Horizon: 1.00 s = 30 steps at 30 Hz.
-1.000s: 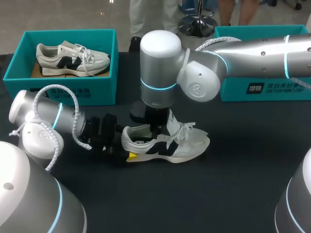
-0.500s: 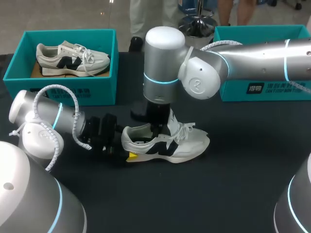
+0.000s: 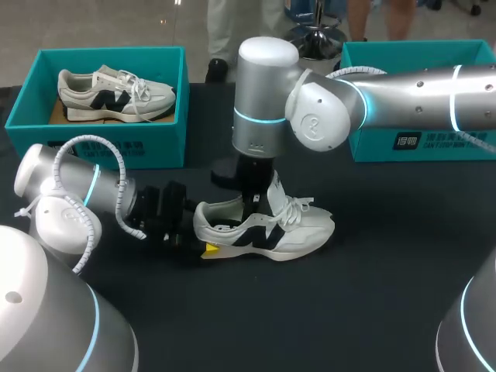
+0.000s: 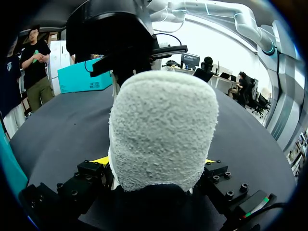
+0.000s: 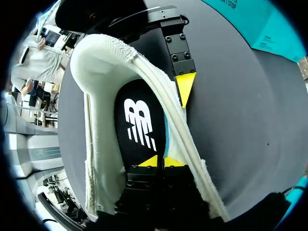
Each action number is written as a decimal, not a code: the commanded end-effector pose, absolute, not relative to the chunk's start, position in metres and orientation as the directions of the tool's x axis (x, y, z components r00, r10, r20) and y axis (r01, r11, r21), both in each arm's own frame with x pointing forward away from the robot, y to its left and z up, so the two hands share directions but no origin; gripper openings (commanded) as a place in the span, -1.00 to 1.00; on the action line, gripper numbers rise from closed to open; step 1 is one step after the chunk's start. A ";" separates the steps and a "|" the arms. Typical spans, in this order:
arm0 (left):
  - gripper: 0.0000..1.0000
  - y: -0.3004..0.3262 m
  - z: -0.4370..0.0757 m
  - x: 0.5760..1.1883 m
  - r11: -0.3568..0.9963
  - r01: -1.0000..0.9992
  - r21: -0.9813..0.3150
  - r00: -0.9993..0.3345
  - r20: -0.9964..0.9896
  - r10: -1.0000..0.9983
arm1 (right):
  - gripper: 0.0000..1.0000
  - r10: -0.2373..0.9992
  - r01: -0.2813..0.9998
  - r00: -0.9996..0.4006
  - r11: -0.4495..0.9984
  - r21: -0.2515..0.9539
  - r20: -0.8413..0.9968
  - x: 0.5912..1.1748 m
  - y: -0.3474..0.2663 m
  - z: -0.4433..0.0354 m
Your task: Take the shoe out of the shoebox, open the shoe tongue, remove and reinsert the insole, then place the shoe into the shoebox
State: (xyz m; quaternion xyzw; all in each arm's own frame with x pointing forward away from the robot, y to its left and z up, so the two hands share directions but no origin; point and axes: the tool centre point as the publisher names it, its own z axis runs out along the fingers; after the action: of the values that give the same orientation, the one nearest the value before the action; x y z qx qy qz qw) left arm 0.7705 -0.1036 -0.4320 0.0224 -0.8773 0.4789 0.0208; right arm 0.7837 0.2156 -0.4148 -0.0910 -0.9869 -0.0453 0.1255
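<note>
Shoe (image 3: pixel 267 229): white-grey sneaker, dark side panel, loose laces, tongue raised; stands at the centre of the table (image 3: pixel 372 310), toe right. Left gripper (image 4: pixel 156 166) clamps its fuzzy heel from both sides. The right gripper (image 5: pixel 159 162) sits inside the opening, tips closed together on the black insole (image 5: pixel 139 120).

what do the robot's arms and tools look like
The left arm and right arm are smooth silver-grey tubes with rounded white joint caps and glowing cyan rings. A white ribbed cable loops over the left one. The left tool and right tool are black bolted blocks with yellow tips.
</note>
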 end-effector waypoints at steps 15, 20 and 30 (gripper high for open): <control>-1.00 -0.108 -0.440 0.771 0.544 -0.059 -0.837 -0.998 0.056 -0.021 | -1.00 0.192 0.208 -0.968 0.974 0.092 0.159 0.765 0.206 -0.389; -1.00 -0.108 -0.440 0.771 0.544 -0.059 -0.837 -0.998 0.056 -0.021 | -1.00 0.217 0.228 -0.971 0.967 0.112 0.104 0.768 0.201 -0.380; -1.00 -0.108 -0.440 0.771 0.544 -0.059 -0.837 -0.998 0.056 -0.021 | -1.00 0.242 0.248 -0.969 0.960 0.127 0.059 0.773 0.191 -0.371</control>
State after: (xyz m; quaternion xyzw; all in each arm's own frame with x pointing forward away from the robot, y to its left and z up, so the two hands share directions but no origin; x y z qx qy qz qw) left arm 0.7702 -0.1040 -0.4314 0.0219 -0.8772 0.4791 0.0205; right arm 0.7763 0.1984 -0.3727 -0.1209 -0.9902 -0.0642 0.0261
